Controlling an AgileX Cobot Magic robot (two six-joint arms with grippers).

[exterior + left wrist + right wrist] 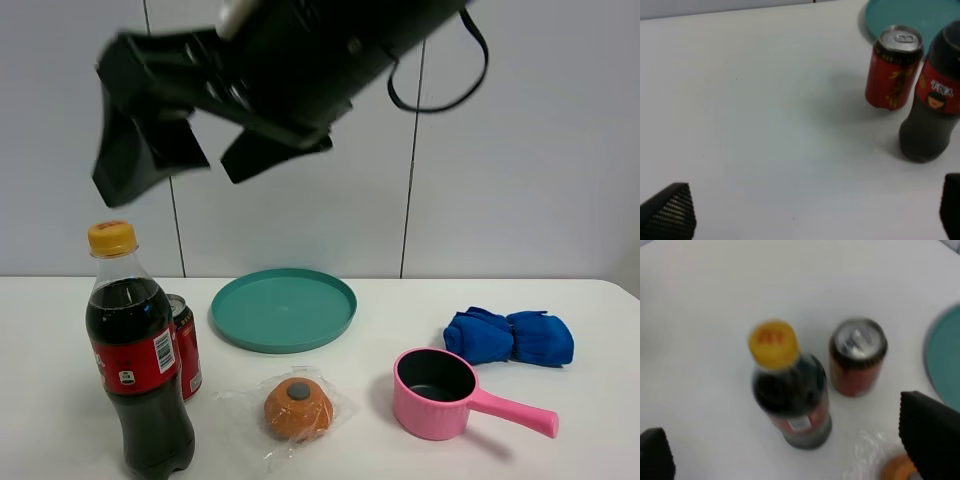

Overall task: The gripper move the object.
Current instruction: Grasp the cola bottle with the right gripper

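The bottle stands upright near the front left of the tabletop. It is full of dark cola to the shoulder, its yellow cap is on, and nothing grips it. A red can stands close behind it on the right. The two overlap in the exterior view, and I cannot tell whether they touch.

The right gripper hangs off to the bottle's side, at about cap height, on an arm that reaches across from the upper right. Its jaws are wide apart and hold nothing. Its wrist camera looks down at a slant on the cap, which sits between the two black fingers. This reads as approaching the bottle at a slant from the side. The wide opening is probably meant to clear the bottle's body. The can leaves little room on that side, so a finger coming in there could knock it over.

The left gripper hangs high over bare tabletop, off to the bottle's side. Its jaws are also apart and empty, and it appears to be parked clear of the other arm's path.

Farther out, a teal plate lies behind the can towards the middle. An orange bun in clear wrap lies in front of the plate. A pink pot with its handle pointing right and a blue cloth lie well apart from the bottle on the right.
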